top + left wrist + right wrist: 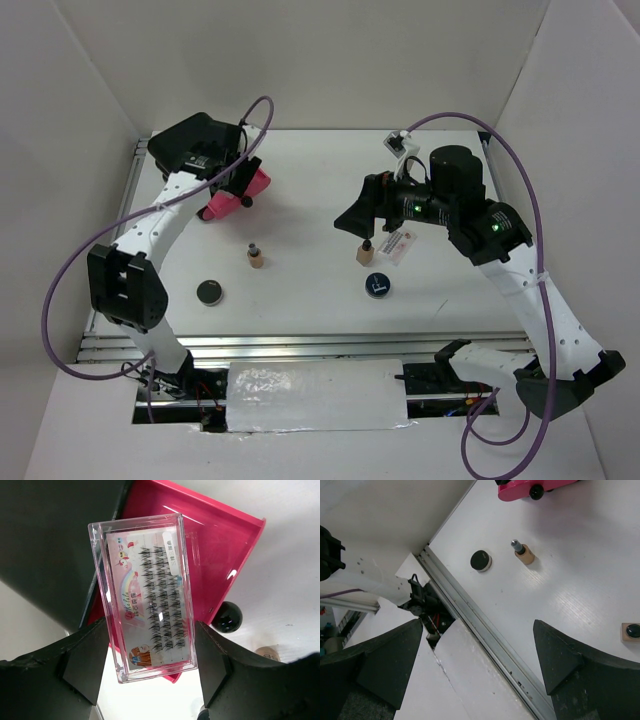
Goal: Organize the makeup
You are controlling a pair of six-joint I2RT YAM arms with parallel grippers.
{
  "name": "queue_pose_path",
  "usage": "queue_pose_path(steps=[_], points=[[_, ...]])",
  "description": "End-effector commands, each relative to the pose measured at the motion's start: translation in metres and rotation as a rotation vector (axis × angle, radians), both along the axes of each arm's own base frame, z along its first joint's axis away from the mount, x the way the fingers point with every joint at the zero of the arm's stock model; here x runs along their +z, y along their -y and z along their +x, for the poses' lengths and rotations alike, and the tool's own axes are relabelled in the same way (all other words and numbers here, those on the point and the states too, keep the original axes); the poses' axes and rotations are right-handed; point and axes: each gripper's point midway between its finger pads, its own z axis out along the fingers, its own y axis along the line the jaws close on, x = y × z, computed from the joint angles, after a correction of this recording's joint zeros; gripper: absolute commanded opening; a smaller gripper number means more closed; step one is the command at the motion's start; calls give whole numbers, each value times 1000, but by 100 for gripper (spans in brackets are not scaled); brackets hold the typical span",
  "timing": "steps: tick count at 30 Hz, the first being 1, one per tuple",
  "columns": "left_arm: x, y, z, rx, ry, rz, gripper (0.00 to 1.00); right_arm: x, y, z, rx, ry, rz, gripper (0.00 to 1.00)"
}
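My left gripper (243,190) (150,632) is shut on a flat clear packet of lashes with a white, red-printed card (150,595), held over the open pink drawer (220,545) of the black box (195,140). My right gripper (352,222) (477,625) is open and empty, hovering just behind a tan bottle (364,251) (631,631). A second tan bottle (255,257) (522,554) stands mid-table. A black compact (210,291) (481,560) lies front left. The blue-rimmed compact (377,285) lies front centre. A second white packet (397,243) lies beside the right arm.
The pink drawer (238,195) sticks out of the box at the back left, with a black knob (226,616). White walls close in the table on three sides. A metal rail (300,345) (485,635) runs along the near edge.
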Motion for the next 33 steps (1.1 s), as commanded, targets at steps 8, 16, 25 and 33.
queue_pose_path(steps=[8, 16, 25, 33], points=[[38, -8, 2, 28, 119, -27, 70, 12, -1, -5, 17, 52, 23, 100], [31, -16, -1, 41, 113, 8, 99, 11, -1, -4, 15, 47, 21, 100], [54, -25, 0, 101, 176, 14, 99, 11, -3, 0, 12, 45, 20, 100], [137, -19, -16, 240, 293, -196, 99, -51, 55, 77, -439, -100, -171, 100]])
